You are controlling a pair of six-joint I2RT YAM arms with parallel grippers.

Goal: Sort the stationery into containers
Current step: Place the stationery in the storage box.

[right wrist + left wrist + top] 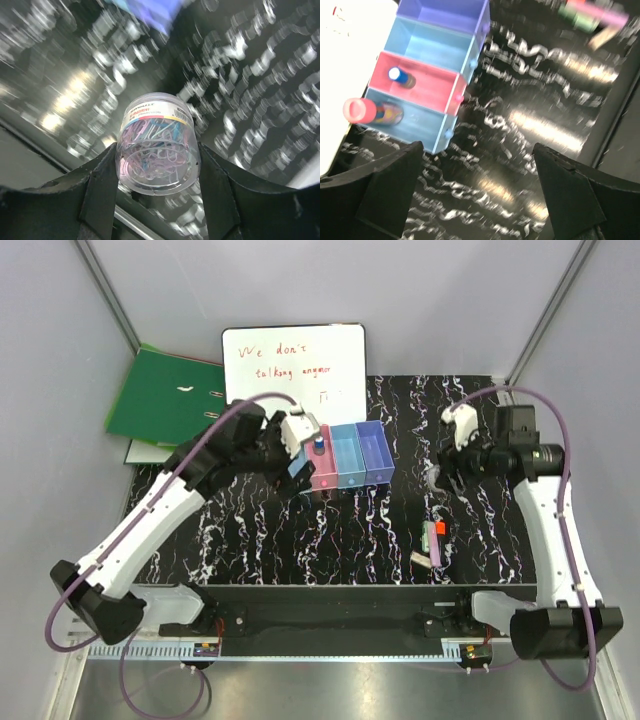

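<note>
While left jaws gape empty over the black marbled surface (390, 530) between grey walls (50, 340), right jaws clamp the clear pot (157, 145).

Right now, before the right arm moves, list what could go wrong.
The round clear pot of paper clips is pinched by the right claw on smooth curved sides; it might slip or twist. The left claw hovers open by the bins, so the arms could collide there.
</note>
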